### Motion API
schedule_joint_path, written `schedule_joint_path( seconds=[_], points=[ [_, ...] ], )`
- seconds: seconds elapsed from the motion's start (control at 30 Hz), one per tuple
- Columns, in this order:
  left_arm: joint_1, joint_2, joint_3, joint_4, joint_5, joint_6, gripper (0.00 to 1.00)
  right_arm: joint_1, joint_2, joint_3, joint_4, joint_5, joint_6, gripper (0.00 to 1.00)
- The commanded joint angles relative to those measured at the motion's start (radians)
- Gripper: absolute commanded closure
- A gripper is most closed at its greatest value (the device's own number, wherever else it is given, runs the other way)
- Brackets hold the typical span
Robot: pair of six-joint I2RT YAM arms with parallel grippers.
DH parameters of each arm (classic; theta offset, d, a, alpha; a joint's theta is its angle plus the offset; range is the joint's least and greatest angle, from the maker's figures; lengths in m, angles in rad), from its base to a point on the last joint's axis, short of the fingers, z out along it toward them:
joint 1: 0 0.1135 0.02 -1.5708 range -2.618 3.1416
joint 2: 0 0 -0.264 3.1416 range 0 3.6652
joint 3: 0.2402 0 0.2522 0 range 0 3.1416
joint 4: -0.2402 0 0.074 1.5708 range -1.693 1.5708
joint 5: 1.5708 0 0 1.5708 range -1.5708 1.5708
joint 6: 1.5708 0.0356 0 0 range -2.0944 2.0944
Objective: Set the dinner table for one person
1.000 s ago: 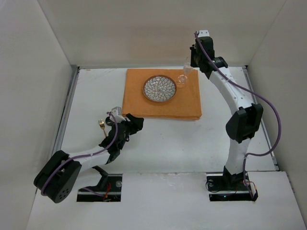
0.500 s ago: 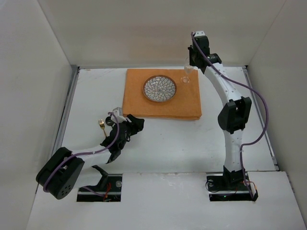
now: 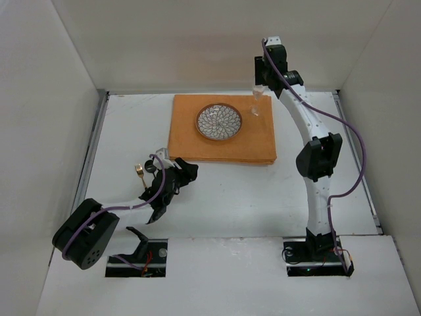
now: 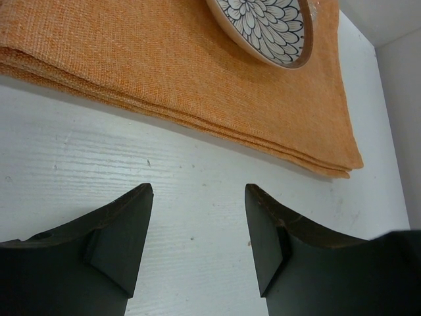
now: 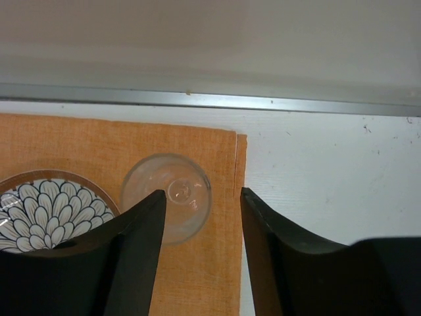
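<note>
On the white dinner table [image 3: 230, 191] lies an orange mat [image 3: 223, 135] with a flower-patterned plate [image 3: 219, 122] on it. A clear glass [image 3: 256, 104] stands upright on the mat's back right corner. My right gripper [image 3: 259, 82] hovers just above the glass [image 5: 177, 191], open, with nothing held; its left finger overlaps the rim in the right wrist view. My left gripper [image 3: 187, 171] is low over the table in front of the mat [image 4: 164, 72], open and empty. A gold fork [image 3: 139, 172] lies on the table left of it.
Metal rails [image 3: 92, 151] run along the table's side edges, and another rail [image 5: 210, 99] lines the back edge under the white wall. The plate [image 4: 270, 26] sits at the top of the left wrist view, and the plate [image 5: 46, 210] also sits left of the glass.
The right gripper has opened and let go of the glass, which now stands upright on the mat; the gripper has shifted slightly. The left arm has barely shifted.
</note>
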Motion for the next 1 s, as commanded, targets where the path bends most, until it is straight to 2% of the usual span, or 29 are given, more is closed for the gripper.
schedule_joint_path(
  seconds=[0.0,0.17,0.47,0.63,0.73,0.77,0.87,0.93,0.97],
  points=[
    [0.005,-0.004,0.019,0.071,0.000,-0.006,0.44,0.000,-0.005,0.064,0.020,0.009,-0.005,0.42],
    [0.003,-0.007,0.019,0.071,-0.002,-0.001,0.44,0.003,-0.053,0.059,0.024,-0.028,0.019,0.35],
    [0.020,-0.032,0.013,0.061,-0.013,0.006,0.44,0.003,-0.163,0.030,0.035,-0.083,0.082,0.35],
    [0.018,-0.020,0.019,0.061,-0.011,0.009,0.45,0.003,-0.253,-0.062,0.067,-0.073,0.081,0.34],
    [0.028,-0.030,0.021,0.059,-0.019,0.026,0.47,0.003,-0.367,-0.215,0.128,-0.076,0.105,0.34],
    [0.035,-0.038,0.021,0.053,-0.019,0.029,0.49,0.003,-0.426,-0.299,0.172,-0.085,0.127,0.38],
    [0.057,-0.087,0.028,-0.008,-0.025,0.048,0.59,0.011,-0.639,-0.616,0.352,-0.108,0.215,0.62],
    [0.071,-0.125,0.048,-0.088,-0.048,0.058,0.74,0.038,-0.788,-0.846,0.487,-0.129,0.285,0.81],
    [0.074,-0.144,0.063,-0.141,-0.063,0.066,0.83,0.056,-0.856,-0.954,0.553,-0.129,0.312,0.86]
  ],
)
